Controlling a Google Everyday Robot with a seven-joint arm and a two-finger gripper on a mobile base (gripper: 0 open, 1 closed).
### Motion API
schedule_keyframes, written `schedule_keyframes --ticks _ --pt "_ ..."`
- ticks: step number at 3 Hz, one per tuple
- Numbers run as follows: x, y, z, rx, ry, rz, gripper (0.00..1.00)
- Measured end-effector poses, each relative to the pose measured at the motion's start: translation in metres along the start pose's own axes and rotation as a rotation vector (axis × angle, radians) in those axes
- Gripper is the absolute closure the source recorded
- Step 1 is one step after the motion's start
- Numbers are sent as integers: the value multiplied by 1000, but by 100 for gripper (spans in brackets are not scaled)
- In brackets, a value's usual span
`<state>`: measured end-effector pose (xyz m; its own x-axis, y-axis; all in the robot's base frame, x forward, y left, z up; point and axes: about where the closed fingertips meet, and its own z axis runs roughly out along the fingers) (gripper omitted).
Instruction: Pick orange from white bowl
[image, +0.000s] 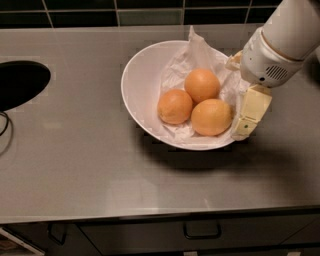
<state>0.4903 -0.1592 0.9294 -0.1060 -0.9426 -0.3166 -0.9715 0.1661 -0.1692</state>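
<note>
The white bowl (137, 82) stands on the steel counter, lined with crumpled white paper. Three oranges lie in it. The orange (211, 117), the largest and palest, is at the front right, touching two smaller ones (202, 85) (175, 106). My gripper (243, 89) hangs over the bowl's right rim, just right of the orange, open and empty. One cream finger (251, 112) points down beside the orange; the other (234, 60) shows at the bowl's far right edge.
A dark round sink opening (20, 82) is at the left of the counter (75, 160). A black tiled wall runs along the back. A drawer handle (202, 230) sits below the counter's front edge. A thin cable lies at the far left.
</note>
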Motion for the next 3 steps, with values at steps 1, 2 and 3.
schedule_keyframes --ticks 1,2,3 --pt "1 3 0 6 0 33 6" --pt "5 9 -3 36 13 93 25" --pt "5 14 -2 28 19 104 22"
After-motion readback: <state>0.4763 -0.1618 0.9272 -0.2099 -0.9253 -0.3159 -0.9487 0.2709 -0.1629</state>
